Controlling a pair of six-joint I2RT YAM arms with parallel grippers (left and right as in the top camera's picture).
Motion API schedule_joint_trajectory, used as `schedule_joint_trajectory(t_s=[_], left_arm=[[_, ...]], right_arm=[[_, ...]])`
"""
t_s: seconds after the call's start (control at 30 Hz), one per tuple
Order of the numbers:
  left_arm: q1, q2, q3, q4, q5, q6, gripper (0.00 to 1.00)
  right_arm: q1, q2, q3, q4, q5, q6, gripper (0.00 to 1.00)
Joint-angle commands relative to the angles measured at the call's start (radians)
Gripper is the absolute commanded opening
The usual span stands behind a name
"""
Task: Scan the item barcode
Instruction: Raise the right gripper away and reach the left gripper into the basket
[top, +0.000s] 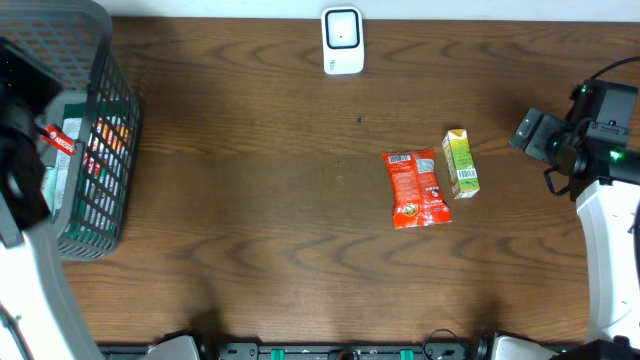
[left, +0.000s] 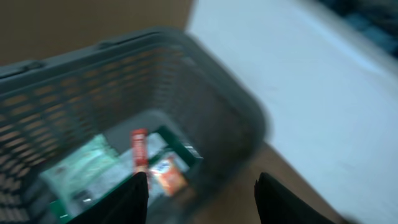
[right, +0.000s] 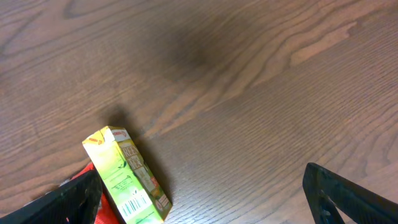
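Observation:
Two items lie on the wooden table at the right: a red snack packet (top: 415, 188) and, next to it, a green carton (top: 460, 163) with its barcode face up. The white scanner (top: 342, 40) stands at the table's far edge. My right gripper (right: 205, 199) hovers wide open just right of the green carton (right: 127, 177), holding nothing. My left gripper (left: 202, 199) hangs over the grey basket (left: 205, 93); the view is blurred, its jaws are apart and nothing sits between them. Inside the basket lie a red tube (left: 138, 148), a pale green packet (left: 81, 168) and an orange packet (left: 168, 174).
The grey mesh basket (top: 105, 150) fills the table's left end, with the left arm (top: 20, 170) above it. The right arm (top: 600, 130) stands over the table's right edge. A white wall or floor area shows beyond the basket in the left wrist view.

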Motion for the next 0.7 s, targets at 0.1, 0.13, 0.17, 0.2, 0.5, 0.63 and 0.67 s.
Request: schedule_joint_trajectory(t_s=[0.1,0.13,0.17,0.2,0.5,0.63,0.67], left_arm=[[0.1,0.172,-0.002,-0.009,-0.038,-0.01,0.58],[0.108,0.202,-0.002,-0.01,-0.037,-0.018,0.58],[0.113,0.227,-0.002,-0.014,-0.032,-0.024,0.58],[0.117,0.251,-0.002,-0.021,-0.022,-0.024,0.58],[0.192,0.5,-0.002,-0.058,0.131,-0.086,0.61],[0.22,0.586,-0.002,-0.044,0.131,-0.106,0.61],[0.22,0.599,-0.002,-0.041,0.132,-0.106,0.61]], right_arm=[[-0.004,0.001,0.0,-0.002,-0.001,-0.003,0.99],[-0.004,0.001,0.0,-0.002,-0.001,-0.003,0.99],[-0.004,0.001,0.001,-0.002,-0.001,-0.003,0.99],[-0.004,0.001,0.0,-0.002,-0.001,-0.003,0.99],[-0.004,0.001,0.0,-0.002,-0.001,-0.002,0.99],[-0.004,0.001,0.0,-0.002,-0.001,-0.003,0.99],[-0.004,0.001,0.0,-0.002,-0.001,-0.003,0.99]])
